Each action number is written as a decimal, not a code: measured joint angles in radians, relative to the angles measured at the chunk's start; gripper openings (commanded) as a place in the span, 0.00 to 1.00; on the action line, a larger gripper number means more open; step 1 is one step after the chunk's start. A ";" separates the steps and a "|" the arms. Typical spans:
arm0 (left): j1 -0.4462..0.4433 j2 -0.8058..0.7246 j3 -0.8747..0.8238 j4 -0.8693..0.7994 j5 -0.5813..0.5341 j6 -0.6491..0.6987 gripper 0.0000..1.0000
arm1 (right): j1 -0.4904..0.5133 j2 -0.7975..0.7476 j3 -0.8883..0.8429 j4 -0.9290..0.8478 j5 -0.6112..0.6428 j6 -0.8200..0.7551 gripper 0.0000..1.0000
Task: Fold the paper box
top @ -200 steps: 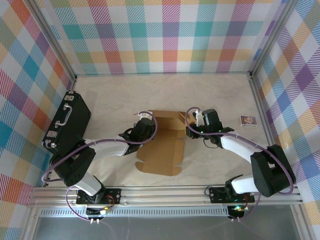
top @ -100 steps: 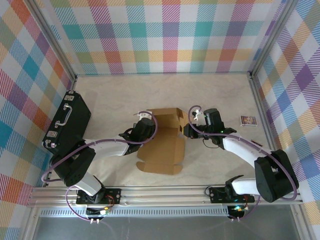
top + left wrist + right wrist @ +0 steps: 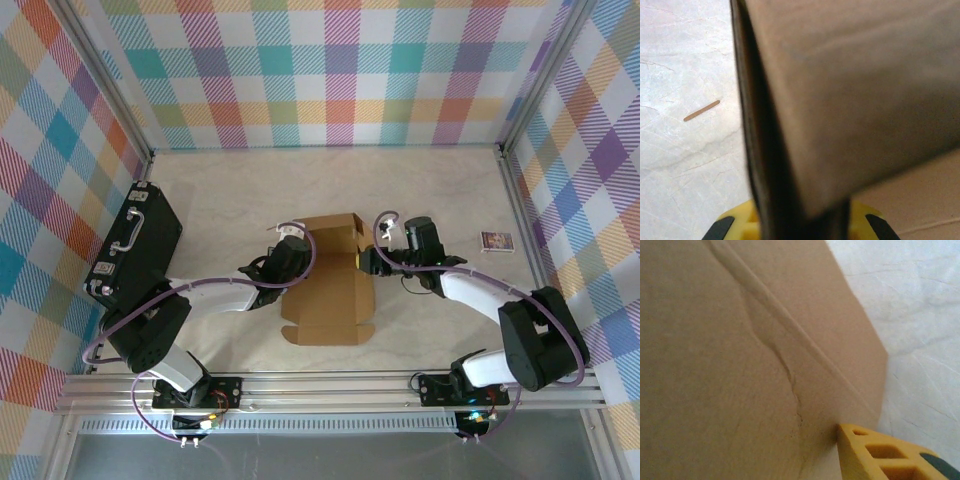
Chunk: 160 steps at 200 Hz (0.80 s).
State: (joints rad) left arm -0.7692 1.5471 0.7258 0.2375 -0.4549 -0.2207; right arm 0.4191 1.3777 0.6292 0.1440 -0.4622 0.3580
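The paper box (image 3: 330,290) is brown cardboard, partly folded, lying mid-table with its far panel and side walls raised. My left gripper (image 3: 298,257) is at its left wall. In the left wrist view that wall (image 3: 790,125) runs edge-on between the yellow fingers (image 3: 732,225), and the gripper (image 3: 800,227) is shut on it. My right gripper (image 3: 367,262) is against the box's right wall. In the right wrist view a creased cardboard panel (image 3: 740,365) lies against the inner face of one yellow finger (image 3: 875,450). The other finger is hidden behind the panel.
A black hard case (image 3: 135,245) with a handle lies along the left wall. A small printed packet (image 3: 497,241) sits at the right, near the frame rail. A thin wooden stick (image 3: 701,110) lies on the table left of the box.
The right gripper has moved left and pushed the box's right flaps inward and upright. The cardboard now looks narrower and squarer. The left gripper has kept its hold on the left wall.
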 measured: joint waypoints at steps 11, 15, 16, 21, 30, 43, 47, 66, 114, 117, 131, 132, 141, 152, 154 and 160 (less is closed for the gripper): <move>0.000 0.000 0.005 0.000 0.000 0.000 0.00 | 0.000 0.000 0.000 0.011 -0.011 -0.007 0.47; 0.000 0.000 0.006 0.000 0.000 0.000 0.00 | 0.000 0.000 0.000 0.014 -0.016 -0.011 0.48; 0.000 0.000 0.007 0.000 0.000 0.000 0.00 | 0.000 0.000 0.000 0.014 -0.016 -0.011 0.48; 0.000 0.000 0.008 0.001 0.000 0.000 0.00 | 0.000 0.000 0.000 0.021 -0.022 -0.013 0.49; 0.000 0.000 0.010 0.001 0.000 0.000 0.00 | 0.000 0.000 0.000 0.028 -0.034 -0.022 0.51; -0.001 0.000 0.011 0.001 0.000 0.000 0.00 | 0.002 0.002 0.000 0.040 -0.053 -0.029 0.55; -0.001 0.000 0.012 0.001 0.000 0.000 0.00 | 0.005 0.005 0.000 0.043 -0.058 -0.031 0.56; -0.002 0.000 0.012 0.000 0.004 0.000 0.00 | 0.023 0.029 0.000 0.059 -0.074 -0.049 0.62; -0.008 0.000 0.012 -0.005 -0.003 0.004 0.00 | 0.040 0.045 0.000 0.055 -0.044 -0.110 0.71; -0.008 0.000 0.012 -0.005 -0.003 0.005 0.00 | 0.040 0.045 0.000 0.055 -0.043 -0.114 0.71; -0.008 0.000 0.011 -0.005 -0.008 0.005 0.00 | 0.040 0.045 0.000 0.056 -0.042 -0.122 0.72; -0.008 0.000 0.011 -0.005 -0.009 0.005 0.00 | 0.040 0.045 0.000 0.056 -0.041 -0.124 0.71; -0.008 0.000 0.010 -0.002 -0.011 0.006 0.00 | 0.040 0.045 0.000 0.057 -0.037 -0.130 0.72; -0.009 0.000 0.009 0.000 -0.011 0.008 0.00 | 0.040 0.043 0.000 0.058 -0.027 -0.135 0.72; -0.009 0.000 0.008 0.000 -0.011 0.008 0.00 | 0.040 0.043 0.000 0.058 -0.025 -0.135 0.72; -0.009 0.000 0.007 0.000 -0.011 0.008 0.00 | 0.040 0.040 -0.002 0.059 -0.018 -0.137 0.71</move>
State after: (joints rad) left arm -0.7784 1.5471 0.7330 0.2375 -0.4660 -0.2123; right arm 0.4595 1.4181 0.6273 0.2028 -0.4801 0.2211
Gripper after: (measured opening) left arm 0.071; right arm 0.721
